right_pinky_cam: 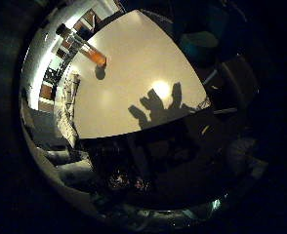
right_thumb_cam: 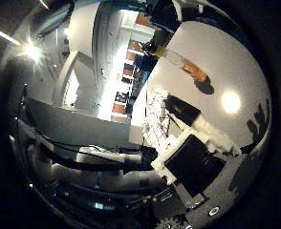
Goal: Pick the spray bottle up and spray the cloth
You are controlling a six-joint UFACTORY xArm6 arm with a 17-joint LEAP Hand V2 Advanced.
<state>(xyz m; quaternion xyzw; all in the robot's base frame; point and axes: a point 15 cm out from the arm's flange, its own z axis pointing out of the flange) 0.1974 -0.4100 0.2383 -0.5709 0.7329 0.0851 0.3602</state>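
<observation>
Spray bottle (right_pinky_cam: pixel 87 48) standing upright at far edge of white table (right_pinky_cam: pixel 133 73), well apart from hand (right_thumb_cam: pixel 193 162). Fingers extended, holding nothing. Cloth (right_pinky_cam: pixel 68 105) along table's edge. Could tip bottle if approached crooked; tall, easily knocked.

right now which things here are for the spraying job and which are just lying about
For the job:
spray bottle, standing on the white table
cloth, at the table's edge
robot hand, not holding anything

Just around:
shelves beyond the table
</observation>
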